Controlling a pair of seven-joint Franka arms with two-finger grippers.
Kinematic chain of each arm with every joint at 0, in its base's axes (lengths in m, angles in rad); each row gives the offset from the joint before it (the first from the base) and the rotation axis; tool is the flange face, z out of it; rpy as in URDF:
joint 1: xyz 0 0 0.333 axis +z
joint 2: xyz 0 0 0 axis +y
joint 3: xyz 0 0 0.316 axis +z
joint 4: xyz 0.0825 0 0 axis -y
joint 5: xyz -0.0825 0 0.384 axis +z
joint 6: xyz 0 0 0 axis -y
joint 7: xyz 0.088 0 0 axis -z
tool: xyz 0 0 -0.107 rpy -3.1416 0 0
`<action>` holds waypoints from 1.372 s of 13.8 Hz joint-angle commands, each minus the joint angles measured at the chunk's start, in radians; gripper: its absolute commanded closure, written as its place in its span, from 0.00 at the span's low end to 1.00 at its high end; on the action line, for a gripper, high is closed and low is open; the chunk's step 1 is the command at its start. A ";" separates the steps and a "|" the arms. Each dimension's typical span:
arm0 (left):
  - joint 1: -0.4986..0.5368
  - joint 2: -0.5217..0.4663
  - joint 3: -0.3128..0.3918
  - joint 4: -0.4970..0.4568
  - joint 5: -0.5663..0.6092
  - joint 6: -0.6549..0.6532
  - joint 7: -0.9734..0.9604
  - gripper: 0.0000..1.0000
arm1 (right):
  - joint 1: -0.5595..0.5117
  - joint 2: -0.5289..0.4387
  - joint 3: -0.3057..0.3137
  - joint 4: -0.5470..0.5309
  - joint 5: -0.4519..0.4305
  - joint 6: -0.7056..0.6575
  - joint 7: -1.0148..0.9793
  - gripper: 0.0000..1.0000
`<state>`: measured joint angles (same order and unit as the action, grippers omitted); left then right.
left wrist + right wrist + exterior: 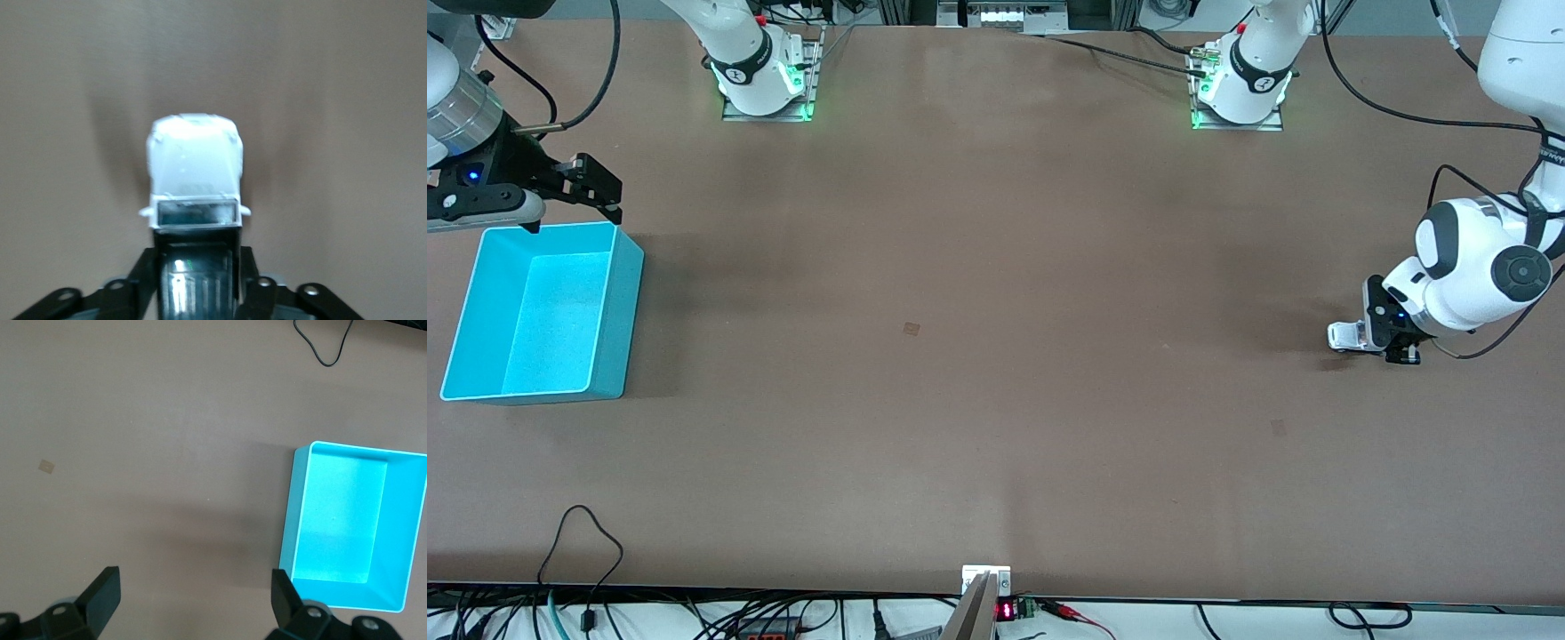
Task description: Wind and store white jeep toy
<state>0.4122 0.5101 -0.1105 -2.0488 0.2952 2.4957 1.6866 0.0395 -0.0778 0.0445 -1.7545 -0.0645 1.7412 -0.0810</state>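
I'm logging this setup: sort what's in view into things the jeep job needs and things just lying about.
For the job:
- white jeep toy, on the table at the left gripper
- turquoise bin, under the waiting, open right gripper

Lying about:
- black cable loop at the table edge nearest the front camera

glossy plastic white jeep toy [193,160], matt table [996,356]
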 commanded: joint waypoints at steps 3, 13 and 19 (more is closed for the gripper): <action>0.023 0.012 -0.020 0.013 0.025 -0.026 0.013 0.00 | 0.003 -0.014 -0.002 -0.003 0.005 -0.002 0.012 0.00; 0.017 -0.062 -0.216 0.215 0.015 -0.509 -0.287 0.00 | 0.003 -0.014 -0.002 -0.003 0.005 -0.002 0.012 0.00; 0.013 -0.059 -0.374 0.309 0.013 -0.668 -0.603 0.00 | 0.002 -0.014 -0.002 -0.003 0.005 -0.002 0.012 0.00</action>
<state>0.4145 0.4478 -0.4368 -1.7966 0.2956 1.9116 1.1674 0.0396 -0.0778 0.0445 -1.7545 -0.0645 1.7412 -0.0807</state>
